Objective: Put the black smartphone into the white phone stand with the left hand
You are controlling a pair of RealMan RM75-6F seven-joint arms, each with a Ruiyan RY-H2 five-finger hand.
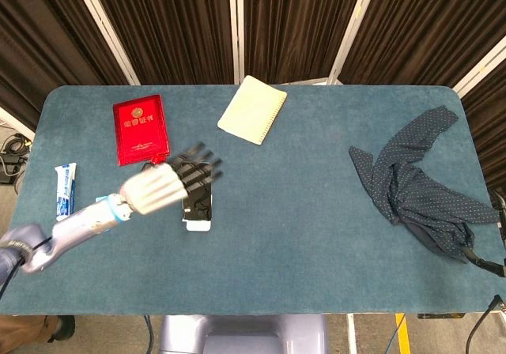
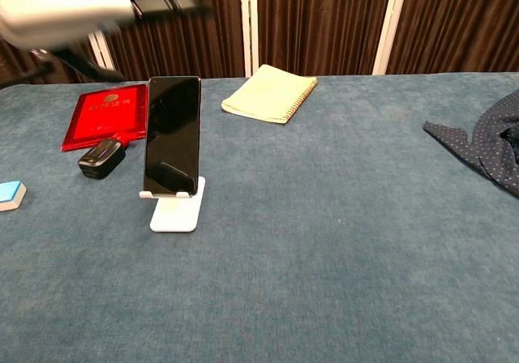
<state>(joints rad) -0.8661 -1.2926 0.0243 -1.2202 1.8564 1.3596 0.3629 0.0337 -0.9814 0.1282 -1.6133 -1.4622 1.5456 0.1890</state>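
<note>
The black smartphone [image 2: 171,135] stands upright in the white phone stand [image 2: 178,211], leaning back on it, at the table's left half. From the head view the smartphone [image 1: 198,198] shows partly under my left hand [image 1: 162,183], and a strip of the white stand [image 1: 197,224] shows below it. My left hand [image 2: 89,6] is raised above and left of the phone, blurred by motion, its fingers spread and holding nothing. No part of it touches the phone. My right hand shows only in part, at the head view's right edge.
A red booklet [image 1: 141,129] and a black key fob [image 2: 101,158] lie left of the stand. A yellow notebook [image 1: 252,109] sits behind it. A toothpaste tube [image 1: 66,190] and a small blue block [image 2: 8,193] are at the far left. Dark dotted cloth [image 1: 419,182] covers the right side.
</note>
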